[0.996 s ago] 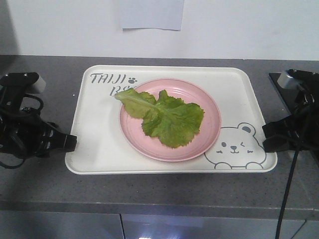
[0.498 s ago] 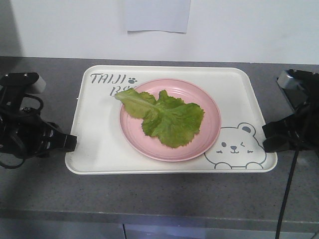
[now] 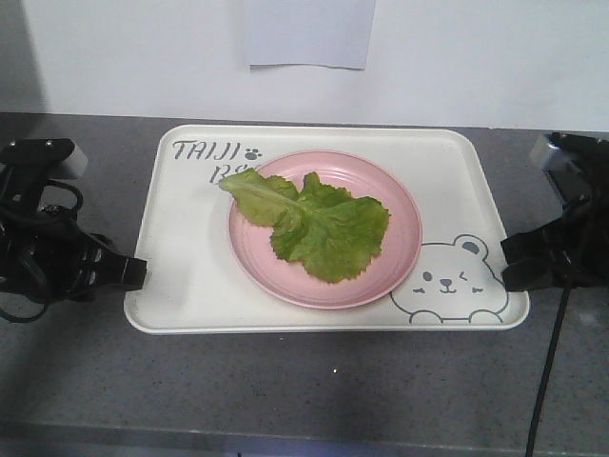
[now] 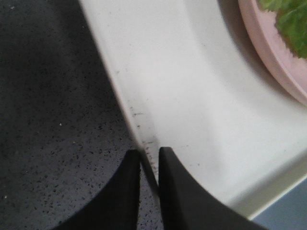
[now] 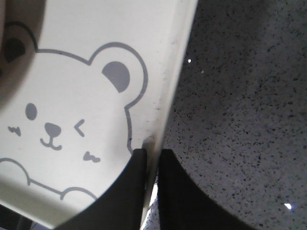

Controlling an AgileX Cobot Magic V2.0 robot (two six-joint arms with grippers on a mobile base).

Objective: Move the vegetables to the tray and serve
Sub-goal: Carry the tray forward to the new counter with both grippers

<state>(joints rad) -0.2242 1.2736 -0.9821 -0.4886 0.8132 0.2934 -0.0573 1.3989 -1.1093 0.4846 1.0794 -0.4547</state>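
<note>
The vegetables, one frilly green lettuce leaf (image 3: 319,228), lie on a round pink plate (image 3: 400,249) in the middle of the cream tray (image 3: 190,276) with the bear drawing. My left gripper (image 3: 141,273) is shut on the tray's left rim near the front corner. My right gripper (image 3: 506,259) is shut on the right rim beside the bear. In the left wrist view the left gripper (image 4: 149,158) pinches the rim (image 4: 139,105), with the plate (image 4: 273,57) and leaf (image 4: 292,28) at the top right. In the right wrist view the right gripper (image 5: 152,155) clamps the tray's edge (image 5: 168,86).
A dark grey speckled counter (image 3: 333,381) lies under and around the tray, with its front edge at the bottom of the front view. A white wall with a sheet of paper (image 3: 309,33) stands behind. Black cables hang by both arms.
The tray and both grippers keep their places in the view. The wall paper has slid right and down, and the counter's front edge has dropped toward the bottom of the frame.
</note>
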